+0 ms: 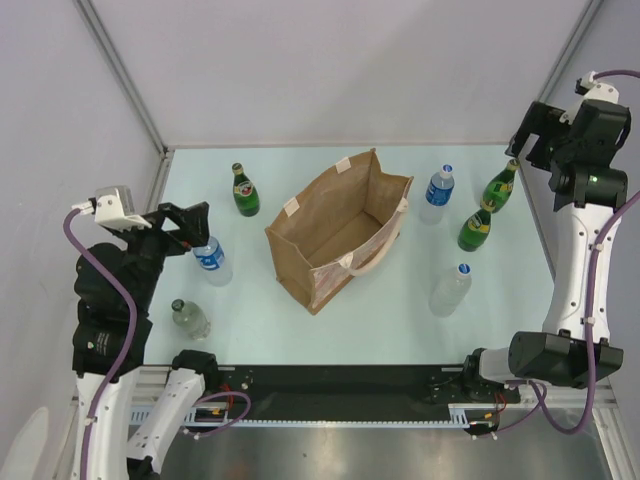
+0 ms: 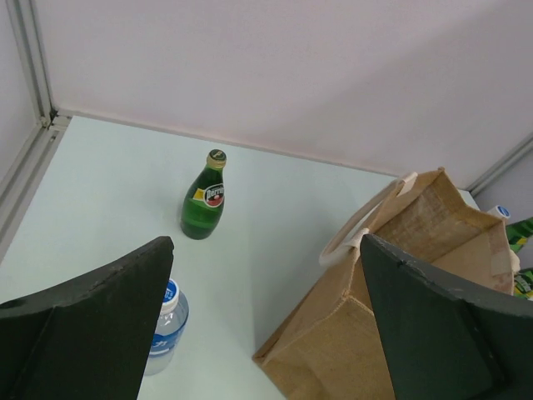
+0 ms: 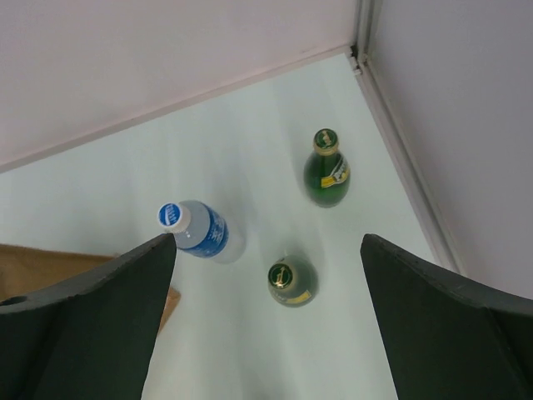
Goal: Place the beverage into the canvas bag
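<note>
Currently my left pincer (image 1: 198,228) hangs raised over the left side of the table (image 1: 270,325), fingers spread wide and gripping nothing, right by a blue-labelled water bottle (image 1: 212,262) that stands upright. My right pincer (image 1: 524,150) is held high at the far right corner, likewise spread (a green bottle (image 1: 498,188) stands just beneath it). Canvas bag (image 1: 300,255): upright mid-table, mouth open, inner floor in view; every bottle I can see stands outside it.
</note>
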Controlling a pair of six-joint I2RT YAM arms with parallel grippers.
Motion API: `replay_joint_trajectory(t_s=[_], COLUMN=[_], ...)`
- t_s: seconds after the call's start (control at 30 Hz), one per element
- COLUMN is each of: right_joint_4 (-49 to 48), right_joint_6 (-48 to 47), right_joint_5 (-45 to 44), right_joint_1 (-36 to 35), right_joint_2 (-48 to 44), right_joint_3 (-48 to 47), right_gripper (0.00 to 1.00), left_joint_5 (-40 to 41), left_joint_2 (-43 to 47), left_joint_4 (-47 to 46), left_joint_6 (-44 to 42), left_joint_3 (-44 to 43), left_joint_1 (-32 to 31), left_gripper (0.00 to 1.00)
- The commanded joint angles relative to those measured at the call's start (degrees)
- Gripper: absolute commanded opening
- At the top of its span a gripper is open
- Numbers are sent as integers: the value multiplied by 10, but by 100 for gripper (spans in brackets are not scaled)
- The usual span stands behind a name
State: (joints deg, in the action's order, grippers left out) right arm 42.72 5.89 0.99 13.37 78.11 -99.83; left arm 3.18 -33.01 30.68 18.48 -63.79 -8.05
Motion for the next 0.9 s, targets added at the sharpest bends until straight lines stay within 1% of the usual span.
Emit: replay_joint_trajectory(t_s=[0.0,0.03,0.07,0.1,0.13,0.17,0.2,0.23,0.27,0.33,0.4,0.47,0.53,0.67,0.7,0.77,0.8,0.87], right_joint_4=[4,-3,-3,2,3,-3,2,40,63,104,122,178,216,234,233,235,240,246], right_joint_6=[-43,-74,-123,-205,-227,-231,-238,-281,-307,-366,-377,-409,-410,-389,-383,-380,-384,-394], right_joint_5=[114,221,284,337,374,359,344,341,358,395,382,366,333,268,243,228,222,213], right_joint_1=[-4,-11,-18,-50,-71,-101,-154,-175,-181,-177,-176,-172,-164,-152,-151,-151,-151,-155], right_joint_2=[-47,-64,-80,-118,-136,-150,-163,-170,-172,-182,-183,-169,-159,-163,-165,-169,-172,-180], right_joint_3=[34,54,72,94,129,145,153,158,161,176,188,178,174,201,210,225,241,256], right_gripper=[100,100,100,100,100,100,100,100,100,100,100,100,100,100,98,96,93,92], left_joint_5=[-49,-55,-62,-76,-82,-88,-93,-96,-99,-109,-115,-116,-115,-115,-117,-120,-120,-120], left_joint_2=[-8,-11,-12,-13,-15,-19,-21,-23,-27,-30,-33,-30,-23,-14,-16,-19,-21,-23], left_joint_4=[-4,-4,-4,-4,-4,-4,-4,-4,-5,-7,-8,-8,-8,-10,-10,-9,-9,-9], left_joint_6=[13,14,14,13,13,13,16,18,19,17,13,13,15,16,16,15,13,9], left_joint_3=[-27,-26,-24,-22,-20,-19,-17,-16,-17,-17,-16,-12,0,16,17,20,18,17], left_joint_1=[4,4,4,4,4,4,4,4,4,4,4,4,4,4,4,4,4,4], left_gripper=[100,100,100,100,100,100,100,100,100,100,100,100,100,100,100,100,100,100])
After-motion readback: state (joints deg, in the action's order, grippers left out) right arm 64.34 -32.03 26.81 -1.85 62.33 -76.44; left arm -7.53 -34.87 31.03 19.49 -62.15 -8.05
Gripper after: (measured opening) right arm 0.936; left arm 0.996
